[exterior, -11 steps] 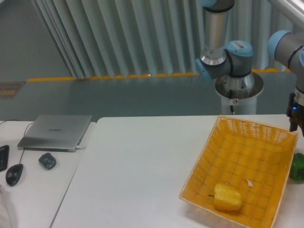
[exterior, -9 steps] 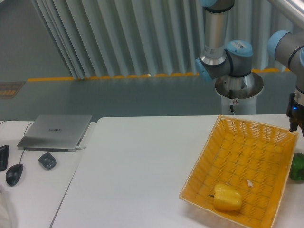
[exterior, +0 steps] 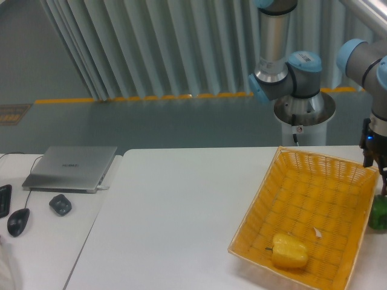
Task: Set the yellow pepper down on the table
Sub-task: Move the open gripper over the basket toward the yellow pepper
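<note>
- Shifted slightly left, the gripper (exterior: 373, 162) now hangs above the green pepper (exterior: 379, 212); jaw state unclear.
- Yellow pepper (exterior: 289, 251) lies sideways in the basket (exterior: 284, 181) on the desk (exterior: 175, 217), stem pointing left.

1. We see a wall of pale grey-green vertical slats (exterior: 151, 48) filling the back of the room, leaning slightly leftwards at the left.
2. Below it we see a dull grey-green floor (exterior: 151, 124), crossed by a yellow line (exterior: 121, 98) running left to right.
3. At the far left edge of the floor we make out a small brownish marking (exterior: 12, 113); its detail is too blurred to read.
4. To the left, we see a second white desk (exterior: 42, 241) standing just beside the main one, with a narrow seam between them.
5. On that desk we see a closed silver laptop (exterior: 71, 167), a black mouse (exterior: 18, 222) and a small dark object (exterior: 60, 205).
6. The light looks even and soft, with faint shadows.
</note>
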